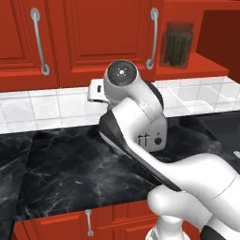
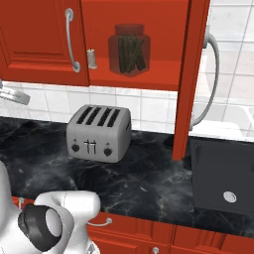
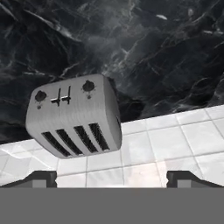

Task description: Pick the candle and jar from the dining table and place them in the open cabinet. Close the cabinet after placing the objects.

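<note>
Arm (image 1: 140, 140) partly hides toaster (image 1: 157, 133); jar (image 1: 177, 43) blurred.

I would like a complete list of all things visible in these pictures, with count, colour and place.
jar: one, clear glass, dark contents, on the open cabinet's shelf.
candle: one, pale, on the same shelf, left of the jar.
cabinets: several, red, on the wall, one with its door open.
toaster: one, silver, four slots, on the counter under the cabinet.
counter: one, black marble with white veins.
sink: one, dark, at the counter's right.
base cabinets: red, under the counter.
wall tiles: white, behind the counter.
gripper: one, dark fingertips, open, empty, above the toaster.
</note>
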Available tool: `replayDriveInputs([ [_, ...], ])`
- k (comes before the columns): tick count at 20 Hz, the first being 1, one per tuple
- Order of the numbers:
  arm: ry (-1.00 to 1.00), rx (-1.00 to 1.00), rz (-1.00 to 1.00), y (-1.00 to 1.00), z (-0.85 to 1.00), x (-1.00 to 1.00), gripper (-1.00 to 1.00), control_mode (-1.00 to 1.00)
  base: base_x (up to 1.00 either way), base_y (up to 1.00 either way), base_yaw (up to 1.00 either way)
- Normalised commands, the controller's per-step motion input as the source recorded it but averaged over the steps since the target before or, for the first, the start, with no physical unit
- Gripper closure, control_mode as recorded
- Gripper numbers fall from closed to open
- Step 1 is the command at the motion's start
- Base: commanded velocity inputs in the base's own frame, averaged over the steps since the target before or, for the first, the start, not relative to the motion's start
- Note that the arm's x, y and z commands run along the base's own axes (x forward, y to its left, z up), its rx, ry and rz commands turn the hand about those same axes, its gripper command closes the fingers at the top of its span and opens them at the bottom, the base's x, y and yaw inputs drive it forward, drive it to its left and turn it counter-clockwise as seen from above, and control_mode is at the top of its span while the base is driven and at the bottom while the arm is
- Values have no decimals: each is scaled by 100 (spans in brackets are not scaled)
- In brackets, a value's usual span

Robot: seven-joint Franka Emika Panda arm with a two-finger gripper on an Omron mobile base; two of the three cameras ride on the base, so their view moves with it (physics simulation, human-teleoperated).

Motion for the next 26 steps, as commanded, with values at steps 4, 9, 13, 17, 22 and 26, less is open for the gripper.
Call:
replayDriveInputs([
  [4, 0, 8, 0, -19, -27, -72, -100, -100, 0, 0, 0],
  [9, -1, 6, -2, -52, -27, -31, -100, -100, 0, 0, 0],
  [13, 0, 9, 0, -67, -16, -10, -100, -100, 0, 0, 0],
  [17, 0, 10, 0, -63, -14, -10, -100, -100, 0, 0, 0],
  [22, -2, 10, 0, -52, -9, -24, -100, -100, 0, 0, 0],
  [26, -4, 9, 0, -38, -24, -18, -100, -100, 0, 0, 0],
])
